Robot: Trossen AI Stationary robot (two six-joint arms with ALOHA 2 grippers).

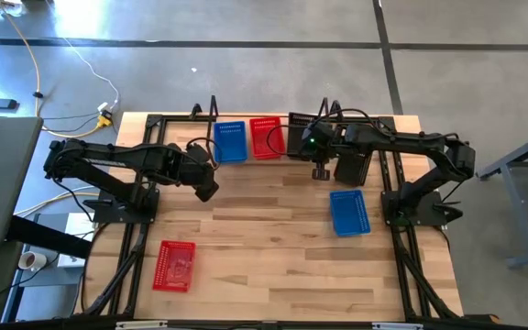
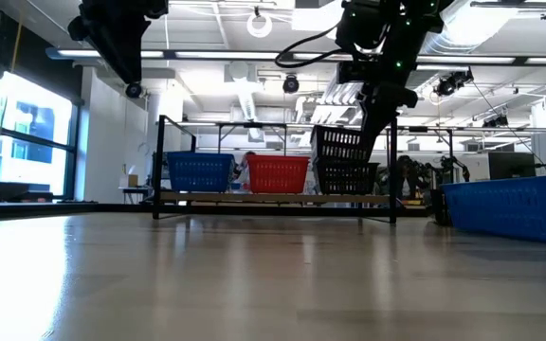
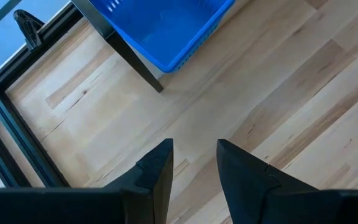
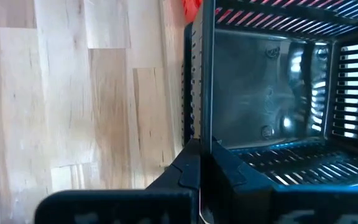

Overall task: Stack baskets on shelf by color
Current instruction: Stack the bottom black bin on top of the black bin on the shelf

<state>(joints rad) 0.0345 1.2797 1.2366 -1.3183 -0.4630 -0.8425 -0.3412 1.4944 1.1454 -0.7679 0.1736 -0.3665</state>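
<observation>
Loose blue (image 1: 349,212) and red (image 1: 174,265) baskets are waiting on the table while the right gripper (image 4: 199,163), clamped on a black basket's (image 2: 341,142) wall, is hanging it above the black one (image 2: 347,177) on the shelf (image 2: 273,198); the left gripper (image 3: 193,163) is hovering empty, fingers apart.

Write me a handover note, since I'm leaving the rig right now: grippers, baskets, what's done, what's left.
Right gripper: shut on a black basket, held tilted above the black basket on the shelf.
Left gripper: open, empty, near the shelf's blue basket.
Done: blue, red and black are on the shelf.
Left: seat the held black one, then stack the loose blue basket and loose red basket from the table.
</observation>
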